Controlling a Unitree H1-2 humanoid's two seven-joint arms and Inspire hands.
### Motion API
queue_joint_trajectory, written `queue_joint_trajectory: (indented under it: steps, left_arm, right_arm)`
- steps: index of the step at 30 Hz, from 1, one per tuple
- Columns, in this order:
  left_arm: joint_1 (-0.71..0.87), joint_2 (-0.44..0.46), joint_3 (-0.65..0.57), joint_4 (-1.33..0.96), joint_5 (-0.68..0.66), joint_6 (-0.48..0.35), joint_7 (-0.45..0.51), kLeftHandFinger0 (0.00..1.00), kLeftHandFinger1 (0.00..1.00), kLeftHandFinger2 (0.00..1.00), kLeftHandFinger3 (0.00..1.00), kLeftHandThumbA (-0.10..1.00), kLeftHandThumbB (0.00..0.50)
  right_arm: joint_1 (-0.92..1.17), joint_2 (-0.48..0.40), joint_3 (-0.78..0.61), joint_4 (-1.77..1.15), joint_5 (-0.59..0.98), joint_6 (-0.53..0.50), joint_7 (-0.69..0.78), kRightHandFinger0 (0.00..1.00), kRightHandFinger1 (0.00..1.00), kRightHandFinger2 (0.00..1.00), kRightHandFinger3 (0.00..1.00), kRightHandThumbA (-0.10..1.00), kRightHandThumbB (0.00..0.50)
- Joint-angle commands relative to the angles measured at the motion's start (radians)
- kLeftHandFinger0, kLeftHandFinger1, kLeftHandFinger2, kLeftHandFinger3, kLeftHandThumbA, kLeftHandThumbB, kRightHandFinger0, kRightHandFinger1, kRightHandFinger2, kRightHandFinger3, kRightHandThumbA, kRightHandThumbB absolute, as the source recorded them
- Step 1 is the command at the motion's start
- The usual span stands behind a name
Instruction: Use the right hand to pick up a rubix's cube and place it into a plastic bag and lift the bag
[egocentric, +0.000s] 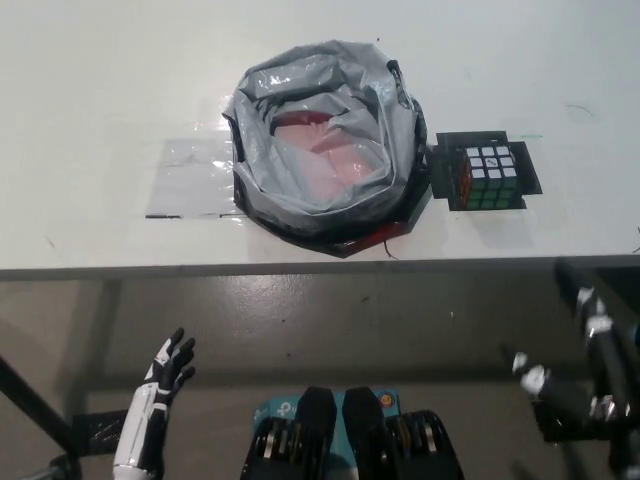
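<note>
Crinkled grey plastic bag (325, 145) beside glossy cube (490, 175); right hand (575, 385) empty, fingers apart.

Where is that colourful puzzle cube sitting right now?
In the head view, the cube sits on a black mat on the white table, at the picture's right, just beside the grey plastic bag.

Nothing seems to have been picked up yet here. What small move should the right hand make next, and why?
Probably raise the right hand up and forward toward the cube. The cube sits untouched on the table right of the open bag, while both hands, the left hand included, hang below the table edge.
</note>
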Motion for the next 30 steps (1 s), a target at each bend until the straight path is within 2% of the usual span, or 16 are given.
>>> queue_joint_trajectory:
  steps: [1,5,8,16,20,24,26,30]
  left_arm:
    - [0.016,0.006,-0.020,-0.053,0.034,-0.050,-0.009,1.00,1.00,1.00,1.00,1.00,0.340]
    - [0.012,0.017,-0.025,-0.004,0.063,-0.076,0.002,1.00,1.00,1.00,1.00,1.00,0.368]
    - [0.014,0.016,-0.024,0.021,0.059,-0.083,0.004,1.00,1.00,1.00,1.00,1.00,0.376]
    - [0.016,0.018,-0.025,0.026,0.070,-0.092,0.003,1.00,1.00,1.00,1.00,1.00,0.390]
    - [0.016,0.021,-0.025,0.035,0.079,-0.114,0.007,1.00,1.00,1.00,1.00,1.00,0.404]
    - [0.021,0.022,-0.023,0.029,0.081,-0.115,0.005,1.00,1.00,1.00,1.00,1.00,0.390]
    - [0.020,0.025,-0.021,0.027,0.080,-0.113,0.003,1.00,1.00,1.00,1.00,1.00,0.395]
    - [0.020,0.030,-0.020,0.026,0.091,-0.115,0.007,1.00,1.00,1.00,1.00,1.00,0.400]
  right_arm:
    - [-0.152,0.005,-0.015,-0.067,-0.137,0.176,-0.024,1.00,1.00,1.00,1.00,0.71,0.393]
    - [-0.282,0.038,-0.018,0.041,-0.211,0.212,-0.100,1.00,1.00,1.00,1.00,0.71,0.398]
    - [-0.381,0.062,-0.019,0.186,-0.229,0.200,-0.160,1.00,1.00,1.00,1.00,0.67,0.385]
    - [-0.573,0.102,-0.035,0.535,-0.214,0.169,-0.267,1.00,1.00,1.00,1.00,0.72,0.431]
    - [-0.648,0.105,-0.034,0.689,-0.212,0.172,-0.302,1.00,1.00,1.00,1.00,0.81,0.492]
    - [-0.711,0.108,-0.037,0.843,-0.214,0.164,-0.365,1.00,1.00,1.00,1.00,0.88,0.500]
    - [-0.739,0.109,-0.033,0.899,-0.241,0.186,-0.428,1.00,1.00,1.00,1.00,0.96,0.500]
    - [-0.772,0.105,-0.044,0.980,-0.231,0.150,-0.510,1.00,1.00,1.00,1.00,0.94,0.495]
